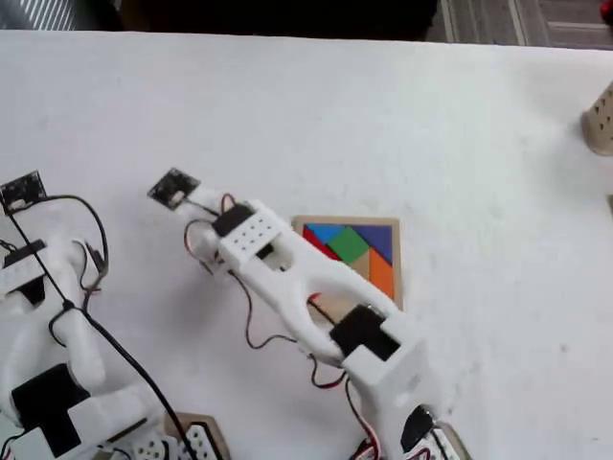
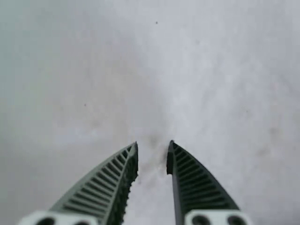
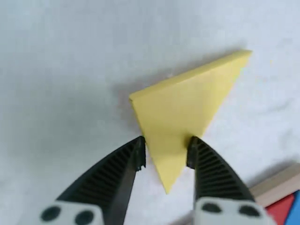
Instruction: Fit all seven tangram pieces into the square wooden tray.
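The square wooden tray (image 1: 395, 253) lies mid-table and holds blue (image 1: 326, 233), red (image 1: 319, 247), green (image 1: 349, 245), orange (image 1: 381, 273) and purple (image 1: 379, 239) pieces. My right arm (image 1: 306, 283) stretches from the near edge across the tray's left part. My right gripper (image 3: 166, 149) is shut on the narrow corner of the yellow triangle (image 3: 187, 105), just beside the tray's edge (image 3: 276, 185). Over bare white table, my left gripper (image 2: 152, 151) stands slightly open with nothing between its fingers. The left arm (image 1: 48, 326) stays at the near left.
The table is a white cloth surface. A tan pegged object (image 1: 600, 120) stands at the far right edge. Cables (image 1: 254, 326) hang beneath the right arm. Wooden bases (image 1: 196, 436) sit at the near edge.
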### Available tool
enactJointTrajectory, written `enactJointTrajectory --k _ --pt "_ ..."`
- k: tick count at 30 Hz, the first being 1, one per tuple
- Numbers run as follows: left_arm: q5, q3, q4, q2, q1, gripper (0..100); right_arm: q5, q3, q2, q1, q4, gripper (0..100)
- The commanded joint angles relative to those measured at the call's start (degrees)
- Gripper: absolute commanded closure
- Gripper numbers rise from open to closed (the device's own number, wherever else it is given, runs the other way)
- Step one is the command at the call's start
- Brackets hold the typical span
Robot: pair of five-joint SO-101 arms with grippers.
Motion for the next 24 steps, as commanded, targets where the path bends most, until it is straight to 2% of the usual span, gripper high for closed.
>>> enactJointTrajectory --k 1,12,18,24 --pt "-0.6 0.0 -1.2 -2.3 0.7 86 0.4 -0.8 0.7 2.9 0.2 95.1" --pt "-0.6 0.1 -1.1 -2.3 0.7 87 0.8 -0.9 0.0 3.7 0.2 89.6" --pt "-0.6 0.1 -1.1 -2.4 0.7 87 0.4 -1.3 -4.1 -0.4 -0.2 80.7" --pt "-0.6 0.1 -1.1 -2.4 0.7 87 0.9 -1.7 -0.6 -2.9 -2.4 75.4"
